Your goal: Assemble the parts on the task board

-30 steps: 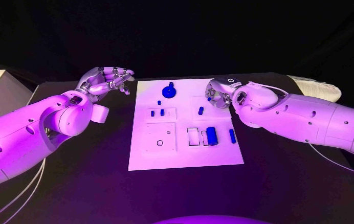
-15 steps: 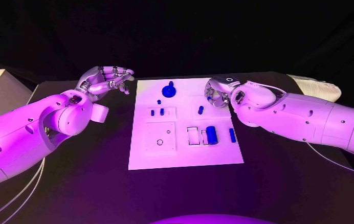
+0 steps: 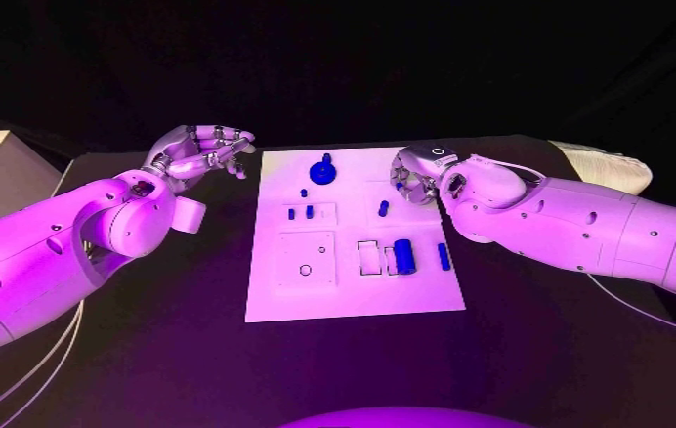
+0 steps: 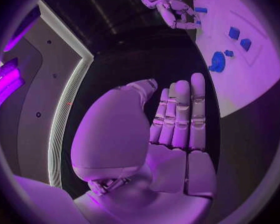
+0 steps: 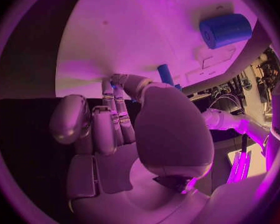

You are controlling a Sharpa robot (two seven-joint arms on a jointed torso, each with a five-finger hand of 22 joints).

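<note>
Head view: a white task board (image 3: 353, 291) lies mid-table on the black table (image 3: 169, 350), a white arm on either side of it
Left hand: the left hand (image 3: 201, 154) hovers above the table just beside the board's far left corner, apart from it; in the left wrist view its fingers (image 4: 180, 114) lie straight and pressed side by side, the thumb alongside, nothing in them
Right hand: the right hand (image 3: 413, 182) sits low over the board's far right part; in the right wrist view the fingers (image 5: 109, 119) are curled in and the tips meet the thumb at the board's surface beside a small blue peg (image 5: 165, 75); whether the peg is pinched or merely touched cannot be told
Disc: a round blue part (image 3: 322, 173) with a stem sits near the board's far edge, between the two hands
Pegs: two short blue pegs (image 3: 300, 214) stand side by side in a raised square left of centre; one smaller piece (image 3: 303, 193) lies just beyond them; one peg (image 3: 383, 210) stands right of centre, near the right hand
Cylinder: a thick blue cylinder (image 3: 404, 256) lies beside two rectangular slots; a slim blue bar (image 3: 443, 256) lies just beside it, toward the board's right edge
Plate: a square panel (image 3: 306, 258) with a small ring hole sits on the board's near left
</note>
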